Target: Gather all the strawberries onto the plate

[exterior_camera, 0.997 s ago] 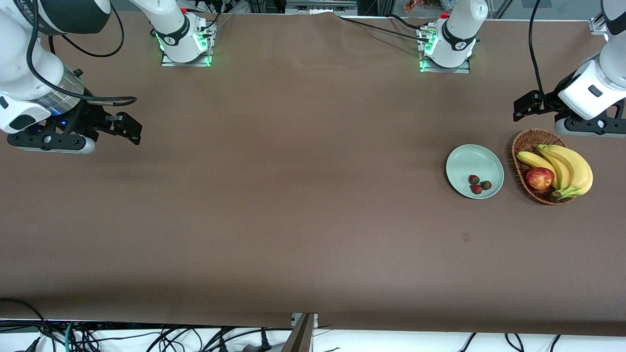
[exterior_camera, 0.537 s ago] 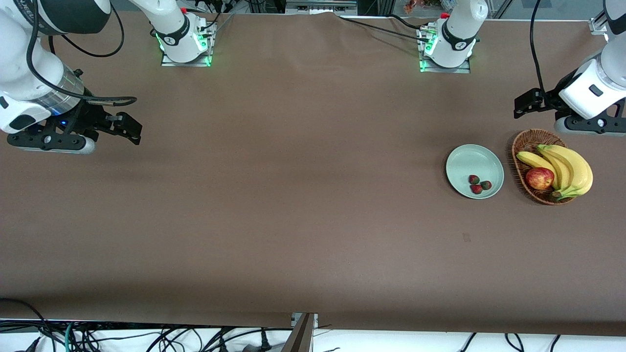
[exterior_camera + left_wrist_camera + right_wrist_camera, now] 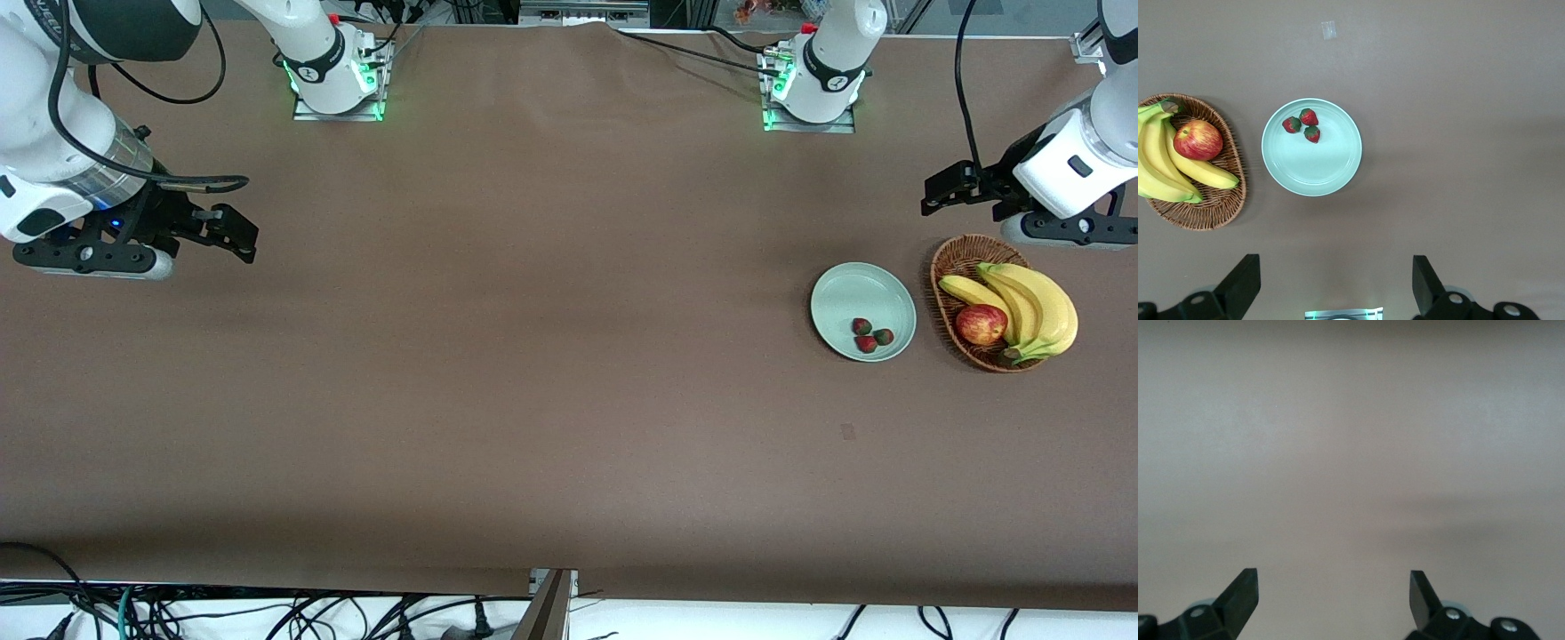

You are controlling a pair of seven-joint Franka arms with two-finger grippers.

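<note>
Red strawberries (image 3: 868, 336) all lie on the pale mint-green round plate (image 3: 845, 298), so both open hands, left hand (image 3: 944, 188) and right hand (image 3: 233, 233), hang empty.

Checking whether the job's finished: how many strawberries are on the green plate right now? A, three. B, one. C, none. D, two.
A: three strawberries sit clustered together on the plate, beside the basket holding bananas and an apple.
</note>
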